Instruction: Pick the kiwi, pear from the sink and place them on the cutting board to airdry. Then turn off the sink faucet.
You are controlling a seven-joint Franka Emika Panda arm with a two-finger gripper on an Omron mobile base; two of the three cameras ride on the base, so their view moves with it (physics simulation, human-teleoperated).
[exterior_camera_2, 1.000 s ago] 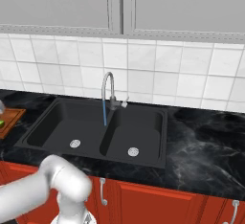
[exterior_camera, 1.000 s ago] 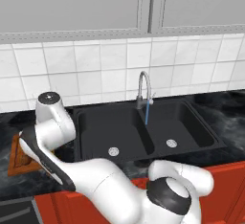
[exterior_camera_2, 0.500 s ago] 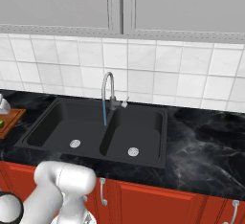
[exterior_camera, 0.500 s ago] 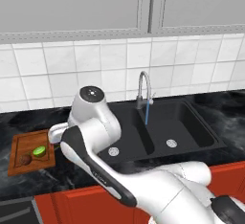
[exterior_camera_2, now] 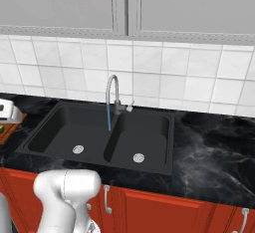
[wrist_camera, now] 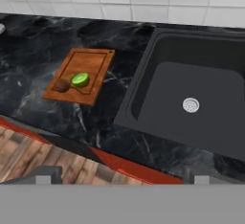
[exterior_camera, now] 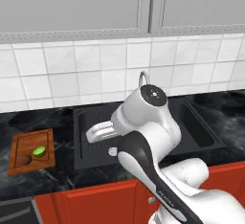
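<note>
On the black marble counter (wrist_camera: 33, 41), the cutting board (exterior_camera: 28, 144) lies left of the sink (exterior_camera_2: 144, 140) and carries a green pear (exterior_camera: 39, 151) and, just beside it, a brown kiwi (exterior_camera: 25, 159). The claw (exterior_camera: 94, 134) hangs in front of the counter near the sink's left end with its jaws spread wide and nothing between them. The sink faucet (exterior_camera_2: 113, 91) stands at the far rim between the basins, a thin blue stream falling from its spout.

Tall silver gooseneck faucet (exterior_camera: 143, 78): only the arch top clears the white arm in left base view. Matte black double-basin sink (wrist_camera: 201, 89) is cut off at the hand view's right edge. Small brown fruit (wrist_camera: 61, 84) on the reddish-brown wooden cutting board (wrist_camera: 86, 66): too small to identify.
</note>
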